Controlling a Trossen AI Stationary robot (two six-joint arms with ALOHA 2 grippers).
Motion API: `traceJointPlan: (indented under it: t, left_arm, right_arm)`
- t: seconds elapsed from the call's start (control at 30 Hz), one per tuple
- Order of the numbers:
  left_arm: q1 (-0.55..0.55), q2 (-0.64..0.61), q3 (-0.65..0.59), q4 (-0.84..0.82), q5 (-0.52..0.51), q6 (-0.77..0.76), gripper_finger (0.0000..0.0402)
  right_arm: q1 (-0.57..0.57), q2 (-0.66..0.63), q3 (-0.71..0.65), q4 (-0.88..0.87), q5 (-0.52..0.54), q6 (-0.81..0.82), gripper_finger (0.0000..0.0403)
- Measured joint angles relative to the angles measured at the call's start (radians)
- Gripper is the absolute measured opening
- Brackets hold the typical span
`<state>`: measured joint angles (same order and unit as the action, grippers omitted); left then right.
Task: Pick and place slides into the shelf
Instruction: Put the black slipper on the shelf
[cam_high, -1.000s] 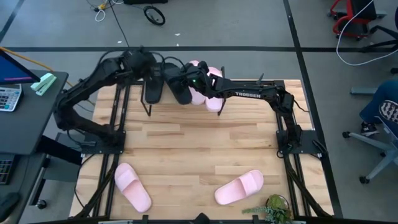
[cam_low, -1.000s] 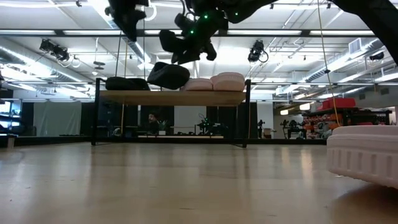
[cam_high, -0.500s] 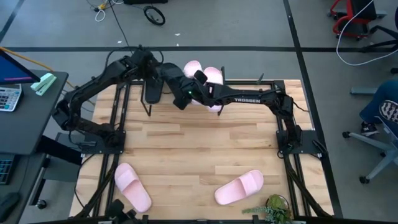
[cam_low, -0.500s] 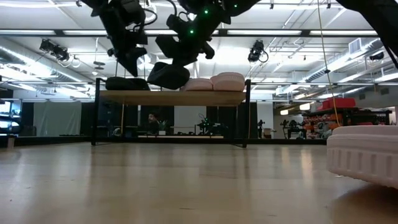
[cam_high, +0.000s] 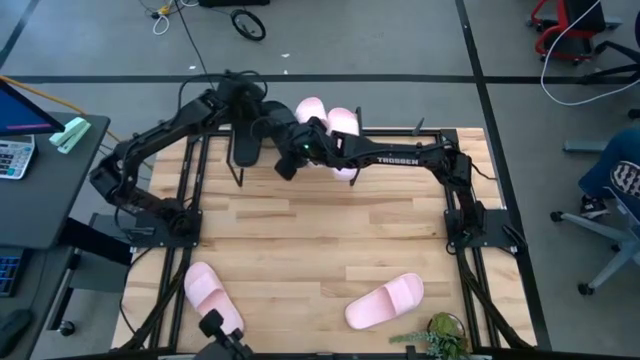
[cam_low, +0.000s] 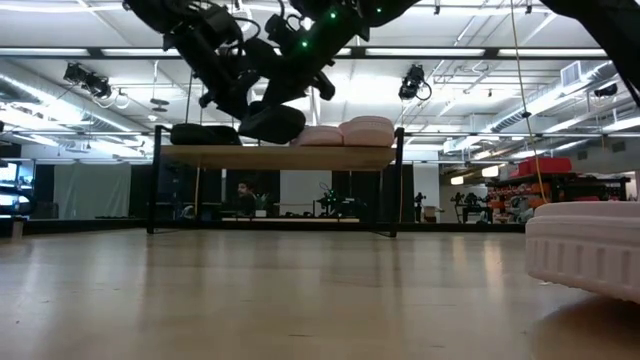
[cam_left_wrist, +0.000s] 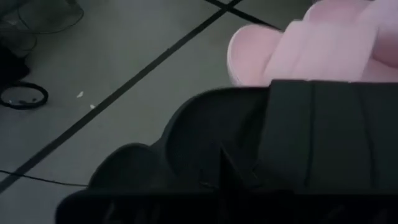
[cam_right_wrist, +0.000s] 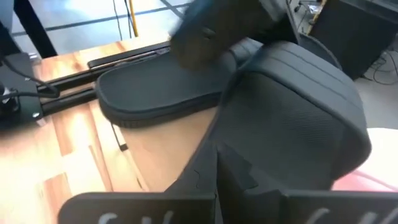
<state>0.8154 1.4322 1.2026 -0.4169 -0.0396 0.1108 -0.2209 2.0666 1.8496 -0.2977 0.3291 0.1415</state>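
The shelf (cam_low: 300, 156) stands at the table's far edge. On its top board lie a flat black slide (cam_high: 245, 143), a second black slide (cam_high: 288, 155) askew, and two pale pink slides (cam_high: 330, 120). Both grippers are over the second black slide and shut. My left gripper (cam_high: 262, 112) comes from the left and my right gripper (cam_high: 297, 140) from the right. Two more pink slides (cam_high: 212, 300) (cam_high: 385, 302) lie soles down near the table's front edge. My left gripper's shut fingers (cam_left_wrist: 186, 186) point at the far end of the second black slide (cam_left_wrist: 298, 137), close before it; whether they touch it I cannot tell. My right gripper's shut fingers (cam_right_wrist: 186, 186) lie against that slide's strap (cam_right_wrist: 292, 106), coming from the table's right and slanting down. The slide rests on the shelf's top board.
A small potted plant (cam_high: 440, 335) stands at the table's near right corner. A desk with a calculator (cam_high: 15, 155) is beyond the left edge. The middle of the wooden tabletop (cam_high: 320, 230) lies between the shelf and the near slides.
Both grippers have shut. My left gripper has come down and toward the table's right, up to the second black slide. My right gripper has shifted toward the table's front over the same slide.
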Motion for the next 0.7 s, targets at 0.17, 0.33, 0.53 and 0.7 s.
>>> traceJointPlan:
  t: [0.17,0.33,0.53,0.7]
  left_arm:
    - [0.0,0.003,0.0,0.001,-0.009,0.005,0.0004]
    - [-0.003,-0.038,0.0,-0.021,-0.01,0.004,0.0005]
    - [-0.045,-0.052,0.001,-0.031,-0.017,-0.03,0.0006]
    - [-0.091,-0.045,0.002,-0.078,-0.032,-0.073,0.0004]
  right_arm:
    - [0.011,0.0,0.0,-0.005,-0.001,-0.032,0.0002]
    - [0.017,0.0,0.0,-0.016,0.007,-0.055,0.0002]
    - [0.006,0.0,0.0,-0.028,0.049,-0.034,0.0002]
    - [-0.001,0.0,0.0,-0.028,0.051,-0.015,0.0002]
